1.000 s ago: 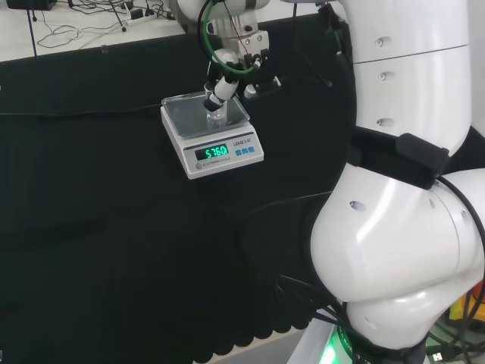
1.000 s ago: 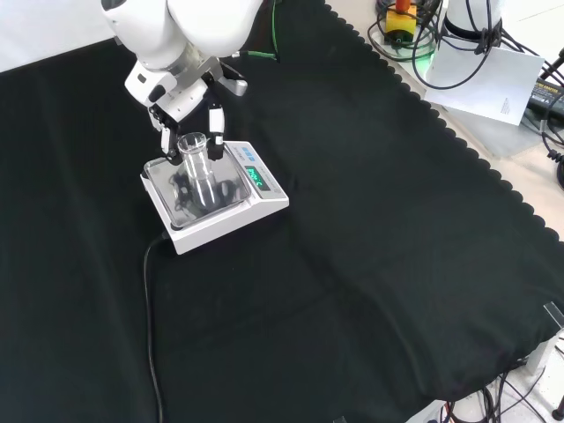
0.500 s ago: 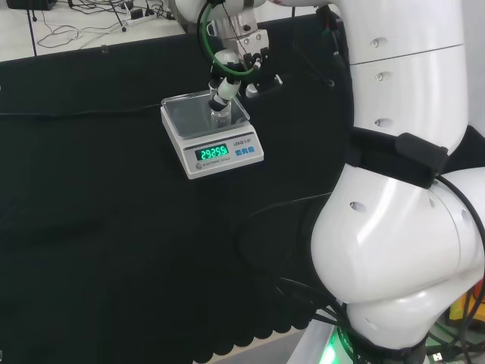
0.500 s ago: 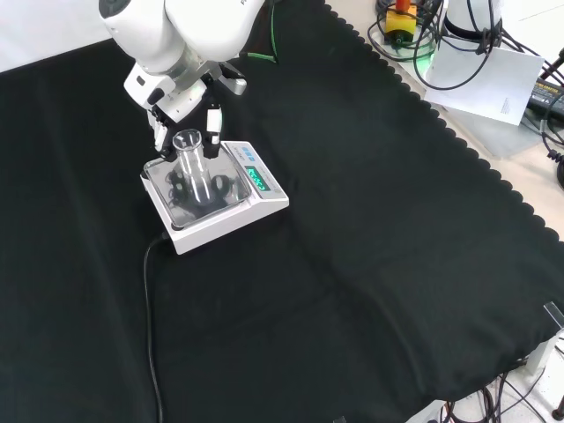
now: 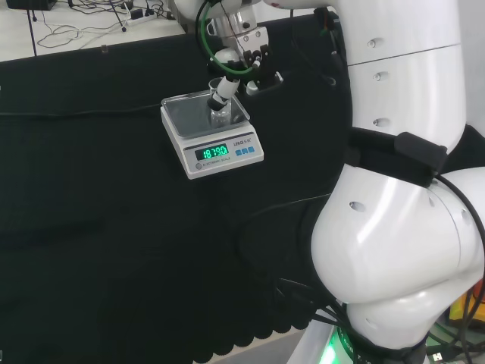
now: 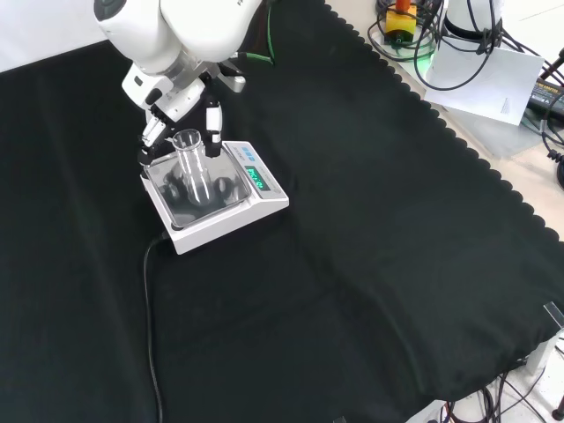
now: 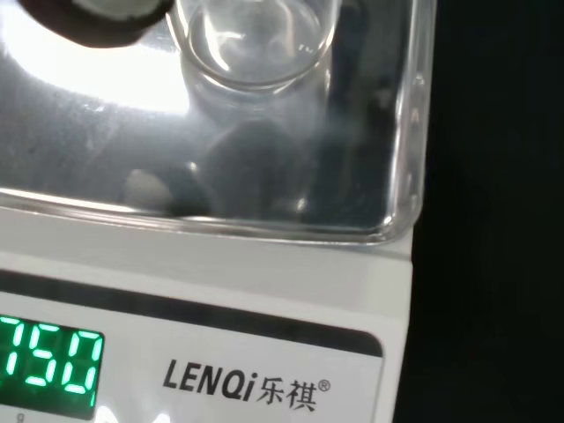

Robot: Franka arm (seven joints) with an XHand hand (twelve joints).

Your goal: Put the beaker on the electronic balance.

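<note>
A clear glass beaker (image 6: 194, 172) stands upright on the steel pan (image 6: 172, 189) of the white electronic balance (image 6: 220, 225). The hand (image 6: 211, 119) hovers at the beaker's rim with its fingers spread to either side and a gap showing between them and the glass. In the head view a finger of the hand (image 5: 223, 89) crosses in front of the beaker (image 5: 218, 115) on the balance (image 5: 220, 152). The wrist view looks down on the beaker (image 7: 251, 44) on the pan (image 7: 352, 176), with a dark fingertip (image 7: 97, 18) beside it.
The balance's black cable (image 6: 148, 308) runs toward the near edge of the cloth in the front view. The arm's big white links (image 5: 402, 227) stand at the right of the head view. The cloth's scalloped edge (image 6: 458, 145) borders cables and gear at the front view's right.
The fingers have spread away from the beaker and the hand has shifted slightly sideways. The beaker stays put on the pan. The balance's lit reading has changed.
</note>
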